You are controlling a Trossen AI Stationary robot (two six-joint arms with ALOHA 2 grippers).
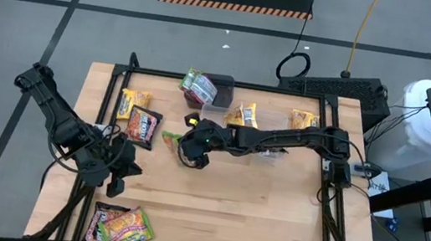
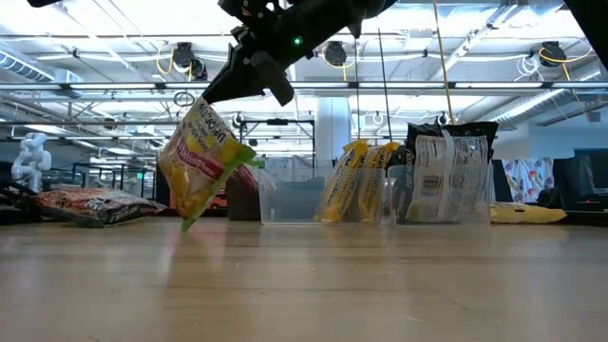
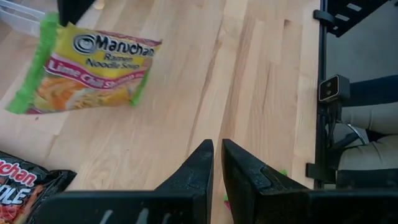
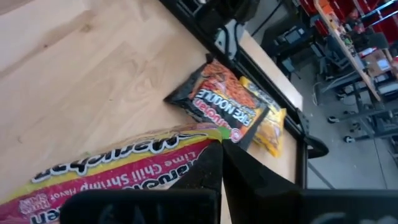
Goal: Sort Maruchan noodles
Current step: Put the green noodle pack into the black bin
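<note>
Green-edged crinkly plastic Maruchan packet (image 2: 201, 161) hangs corner-down just above the wooden worktop (image 1: 253, 210) — right gripper (image 1: 191, 153) fingers clamped on its top edge. Left gripper (image 1: 113, 175), fingers nearly together and empty, waits nearby; the right arm carries it.

In the high view, the right tool (image 1: 193, 156) hides most of the green-edged packet (image 1: 171, 139) it grips.

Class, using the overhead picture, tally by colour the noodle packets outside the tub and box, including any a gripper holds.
Yellow packets: 2
Dark packets: 2
Green-edged packets: 2, counting the held packet in the right gripper
Total: 6 seen; stacked ones may hide more.
</note>
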